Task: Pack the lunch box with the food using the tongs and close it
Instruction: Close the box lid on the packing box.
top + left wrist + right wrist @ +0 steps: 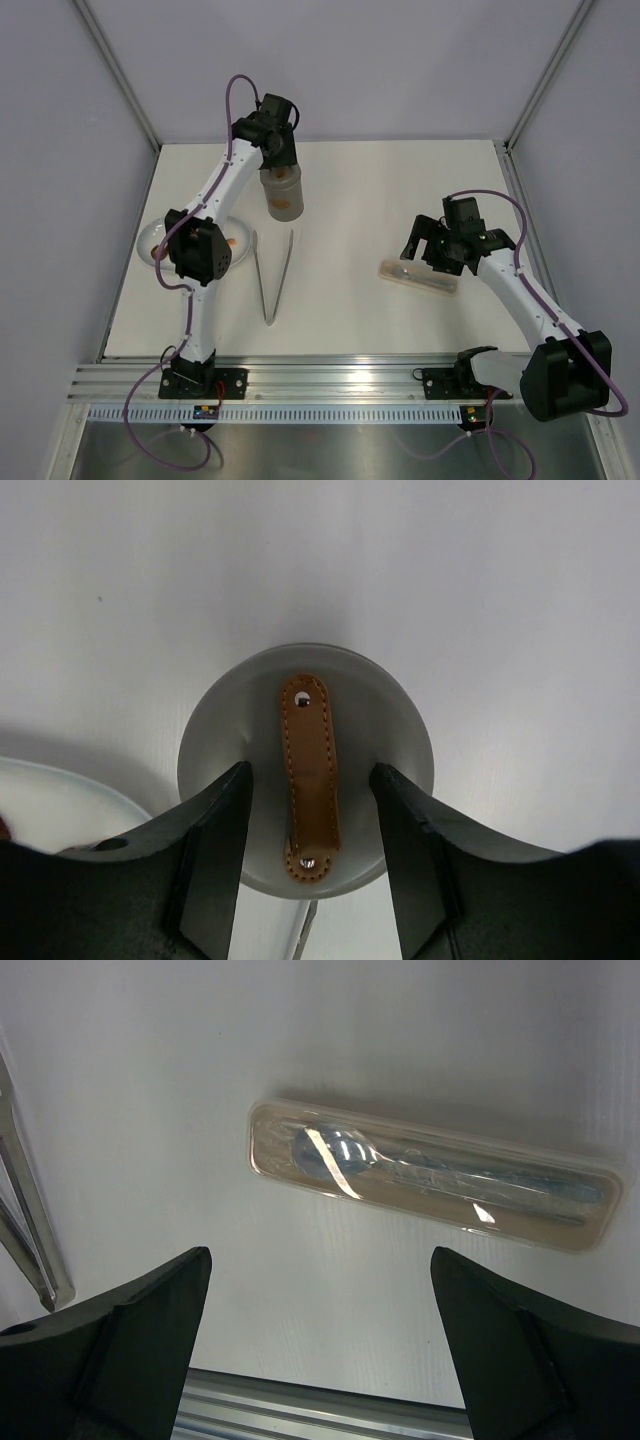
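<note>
Caught from overhead the lunch box (pixel 284 200) standing upright toward the far left of the table (pixel 380 190), lid (pixel 400 740) on top and left arm stretched out above it. Found the left gripper (pixel 310 770) directly over that lid, fingers (pixel 215 860) apart and set one on either side of the tan handle (pixel 305 715), with a gap to the strap on both sides. Could not tell contact with the lid surface from the wrist view. Showed the plate (pixel 150 235) near the lunch box, to its left and closer to the arms, partly hidden behind the left arm, with the food on it: an orange piece (pixel 233 242) by the right rim and a reddish piece (pixel 154 251) toward the left. Showed the tongs (pixel 272 275) lying flat on the table just right of the plate, joined end toward the arms, the two tips spread and pointing away, apart from both grippers. Found the right gripper (pixel 320 1260) well to the right, hovering above a clear-wrapped packet (pixel 430 1175) with a spoon inside, fingers (pixel 130 1350) spread wide and holding nothing. Showed the packet flat on the table, well apart from the tongs.
</note>
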Controlling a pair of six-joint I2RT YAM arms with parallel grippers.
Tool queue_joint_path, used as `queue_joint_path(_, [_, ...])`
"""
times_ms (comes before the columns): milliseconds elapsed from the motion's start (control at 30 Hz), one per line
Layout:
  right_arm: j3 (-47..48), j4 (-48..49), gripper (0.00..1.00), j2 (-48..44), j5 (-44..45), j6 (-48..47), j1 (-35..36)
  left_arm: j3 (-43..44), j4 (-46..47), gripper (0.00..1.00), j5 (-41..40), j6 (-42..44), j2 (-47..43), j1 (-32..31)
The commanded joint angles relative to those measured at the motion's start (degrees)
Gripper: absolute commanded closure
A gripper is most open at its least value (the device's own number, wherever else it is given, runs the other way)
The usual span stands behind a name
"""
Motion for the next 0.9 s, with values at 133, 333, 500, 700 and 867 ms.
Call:
queue_joint_path(133, [-0.05, 0.11, 0.01, -1.39, 0.70, -0.20, -0.19, 2.45, -1.08, 0.46, 0.47, 0.12, -1.75, 0.34])
queue_joint_path(333, [0.30, 0.11, 0.01, -1.47, 0.61, 0.06, -0.27, 3.95, 2.17, 0.45, -1.64, 1.44, -7.73, 0.25])
queue_joint_path(500, [0.48, 0.20, 0.01, -1.30, 0.53, 0.24, -0.19, 6.85, 1.56, 0.45, -2.26, 2.84, -8.71, 0.07])
queue_joint_path(700, [0.48, 0.29, 0.01, -1.12, 0.17, 0.33, -0.19, 2.83, 0.94, 0.45, -1.74, 1.44, -7.22, 0.16])
queue_joint_path(867, [0.22, 0.20, 0.01, -1.56, 0.35, 0.33, -0.10, -4.22, 1.91, 0.45, -0.33, 0.04, -5.37, -0.19])
